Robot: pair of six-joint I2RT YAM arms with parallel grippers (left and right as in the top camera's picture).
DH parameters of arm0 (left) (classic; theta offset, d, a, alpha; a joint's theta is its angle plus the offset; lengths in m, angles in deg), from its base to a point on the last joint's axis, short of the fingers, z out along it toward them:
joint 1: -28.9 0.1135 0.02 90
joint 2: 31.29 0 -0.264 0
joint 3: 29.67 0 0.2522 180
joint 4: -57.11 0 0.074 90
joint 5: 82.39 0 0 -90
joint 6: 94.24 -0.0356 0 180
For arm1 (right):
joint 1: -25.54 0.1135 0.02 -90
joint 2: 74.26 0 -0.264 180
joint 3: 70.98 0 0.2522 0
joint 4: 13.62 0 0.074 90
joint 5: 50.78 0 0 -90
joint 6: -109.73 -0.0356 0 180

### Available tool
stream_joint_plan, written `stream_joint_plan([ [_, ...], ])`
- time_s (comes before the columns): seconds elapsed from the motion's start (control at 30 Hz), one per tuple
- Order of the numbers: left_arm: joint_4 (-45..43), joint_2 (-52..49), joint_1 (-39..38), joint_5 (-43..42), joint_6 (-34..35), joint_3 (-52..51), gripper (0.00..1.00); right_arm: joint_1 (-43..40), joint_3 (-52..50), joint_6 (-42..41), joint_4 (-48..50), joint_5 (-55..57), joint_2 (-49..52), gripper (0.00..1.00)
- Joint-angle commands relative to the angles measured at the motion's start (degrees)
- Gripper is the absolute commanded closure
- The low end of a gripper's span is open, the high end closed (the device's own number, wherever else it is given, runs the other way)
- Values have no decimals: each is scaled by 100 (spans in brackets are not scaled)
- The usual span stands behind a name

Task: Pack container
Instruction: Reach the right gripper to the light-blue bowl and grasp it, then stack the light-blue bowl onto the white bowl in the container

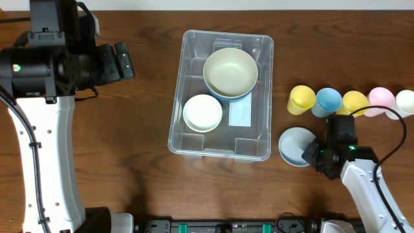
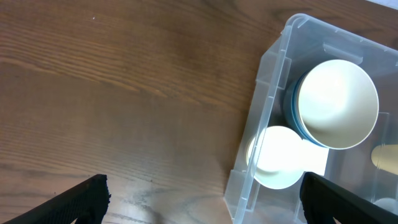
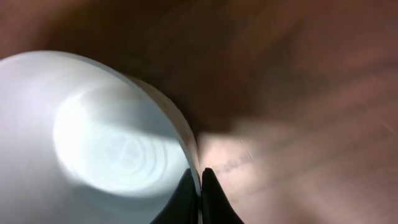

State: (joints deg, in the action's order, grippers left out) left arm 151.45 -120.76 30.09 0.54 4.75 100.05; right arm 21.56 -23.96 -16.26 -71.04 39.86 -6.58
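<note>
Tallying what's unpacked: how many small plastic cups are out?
5, in a row right of the clear plastic container: yellow cup, blue cup, second yellow cup, pink cup, white cup.

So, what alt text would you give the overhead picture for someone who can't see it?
A clear bin holds a cream bowl stacked on a blue one and a smaller pale bowl. To its right, the right hand pinches the rim of a pale blue bowl beside a row of five coloured cups; the left hand hovers at the left.
</note>
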Motion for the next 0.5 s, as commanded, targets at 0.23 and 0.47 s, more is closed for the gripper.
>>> stream_joint_plan([
  [0.23, 0, 0, 20, 68, -17, -13, 2, 584, 2116, 94, -1644, 31, -1283, 99],
  [0.47, 0, 0, 20, 68, -17, -13, 2, 1659, 3276, 345, -1298, -903, -1102, 99],
])
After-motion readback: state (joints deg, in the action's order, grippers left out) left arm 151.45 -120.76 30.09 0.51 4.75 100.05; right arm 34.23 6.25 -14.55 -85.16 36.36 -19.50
